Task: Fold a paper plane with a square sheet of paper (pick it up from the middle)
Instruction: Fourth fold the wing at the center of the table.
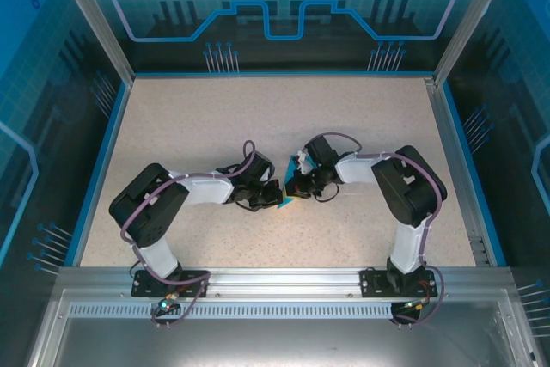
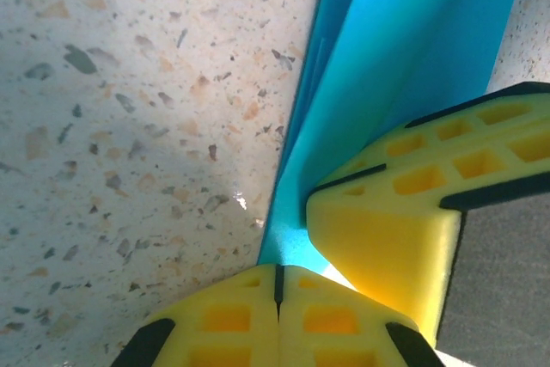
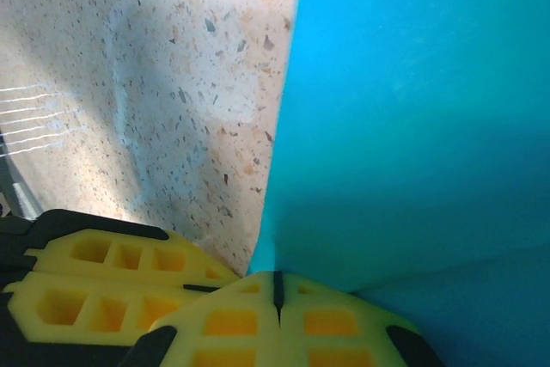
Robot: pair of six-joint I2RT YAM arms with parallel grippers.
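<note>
left gripper (image 2: 277,291): the pads are pressed together at the bottom of the left wrist view. the paper (image 2: 404,40) comes out of their seam, so the gripper is judged to be clamped on it.

right gripper (image 3: 277,291): in the right wrist view the pads are likewise flat against each other, with the paper rising from the seam. it is judged to be clamped on the paper as well.

the two grips sit just beside each other. in the left wrist view one right finger lies against or very near the paper, just beyond the left pads; which of the two cannot be told. in the right wrist view one left finger lies low at the left, beside the right pads.

from both sets of pads the paper runs away from the fingers. in the left wrist view its long axis follows a straight edge going up and slightly right. layered edges there show it is already folded over.

in the top view the paper sits at the middle of the table (image 1: 361,126), between the gripper tips. its long axis runs roughly near to far, and the arms meet it from left and right. neither arm is nearer. the top view is too small to fix where along the paper the grips lie.

the coming move, probably a further crease, turns on this: both holds share one spot, and the far length is free.
</note>
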